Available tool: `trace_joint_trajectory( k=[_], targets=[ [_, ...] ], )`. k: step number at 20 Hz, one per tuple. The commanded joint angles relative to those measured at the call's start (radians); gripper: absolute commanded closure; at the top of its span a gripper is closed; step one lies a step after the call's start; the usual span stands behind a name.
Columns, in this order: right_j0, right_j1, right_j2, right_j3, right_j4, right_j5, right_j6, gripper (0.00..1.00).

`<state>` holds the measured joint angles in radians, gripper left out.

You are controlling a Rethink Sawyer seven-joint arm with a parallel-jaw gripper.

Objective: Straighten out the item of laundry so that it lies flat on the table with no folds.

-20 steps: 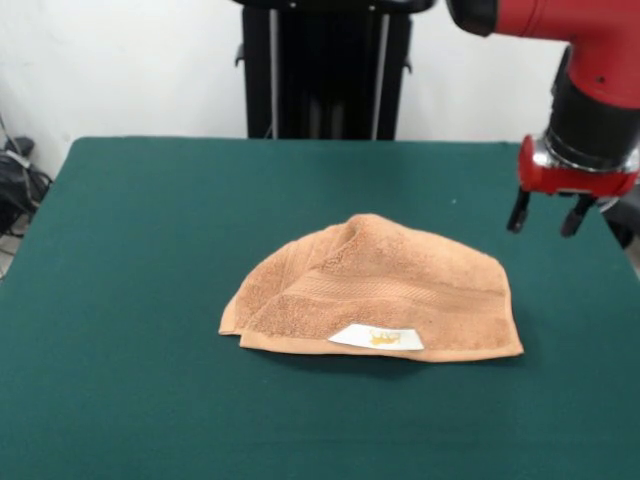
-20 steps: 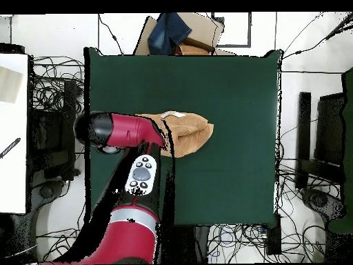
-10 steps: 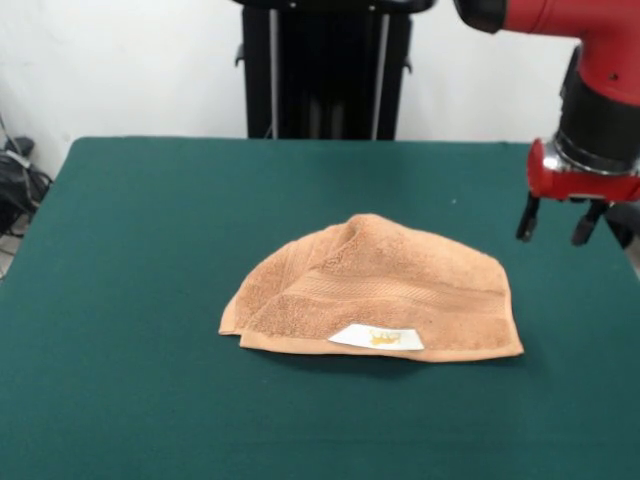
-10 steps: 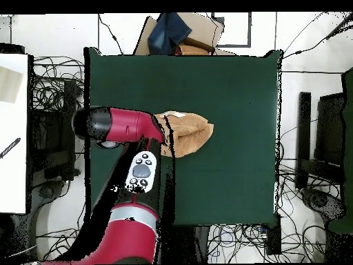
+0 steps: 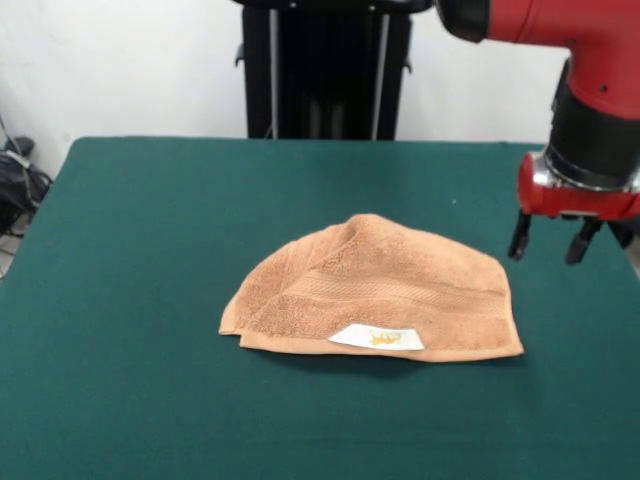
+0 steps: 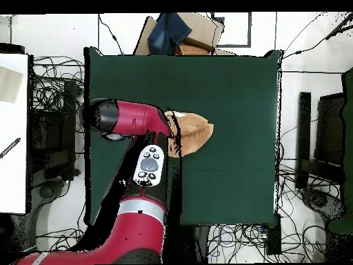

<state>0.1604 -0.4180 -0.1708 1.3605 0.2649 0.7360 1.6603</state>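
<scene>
Mid-table on the green table (image 5: 130, 400), the towel (image 5: 375, 295) lies folded over, label (image 5: 376, 338) at its near edge, bunched toward a far peak, so not flat yet. Just right and farther back, the gripper (image 5: 547, 238) hovers above its right corner, fingers apart and empty, probably lining up a grab.

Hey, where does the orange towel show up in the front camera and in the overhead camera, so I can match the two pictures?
Front view: the towel lies folded just right of centre on the green table, its white label on the near edge; the gripper hangs open beyond its right end.
Overhead view: the towel sits near the table's middle, partly covered by the red arm.
Shared landmark: the red arm.
</scene>
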Motion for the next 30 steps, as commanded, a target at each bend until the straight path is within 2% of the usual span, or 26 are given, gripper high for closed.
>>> trace_joint_trajectory(
  k=[1,9,19,30],
  targets=[
    [-0.033,0.065,0.062,0.006,0.023,0.006,0.208,0.00],
    [-0.029,0.120,0.051,-0.021,0.008,-0.073,0.217,0.00],
    [-0.018,0.140,0.041,-0.071,0.008,-0.035,0.220,0.00],
    [-0.028,0.157,0.049,-0.079,0.007,-0.068,0.208,0.00]
  ],
)
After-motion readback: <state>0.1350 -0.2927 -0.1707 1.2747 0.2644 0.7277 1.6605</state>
